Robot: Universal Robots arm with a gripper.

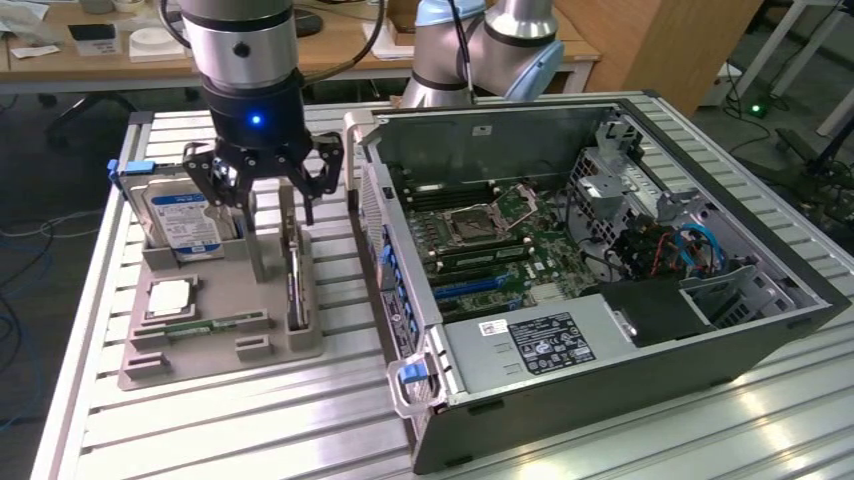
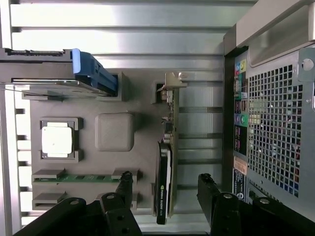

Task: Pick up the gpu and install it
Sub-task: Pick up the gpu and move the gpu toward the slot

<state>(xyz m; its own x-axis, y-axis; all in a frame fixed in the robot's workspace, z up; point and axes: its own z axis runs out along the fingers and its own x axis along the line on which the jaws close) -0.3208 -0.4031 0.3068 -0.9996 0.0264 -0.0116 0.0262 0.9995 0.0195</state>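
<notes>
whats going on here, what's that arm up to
A robot arm's gripper hovers open over the gpu, which stands on edge in a grey parts tray along with a hard drive. The open jaws sit on either side of the card without gripping it, so it has not been lifted. The open computer case sits to the exterior view's right of the tray.

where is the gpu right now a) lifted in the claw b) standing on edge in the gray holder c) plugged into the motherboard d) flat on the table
b: the gpu stands on edge in the gray holder, the open claw straddling it without gripping.
</notes>
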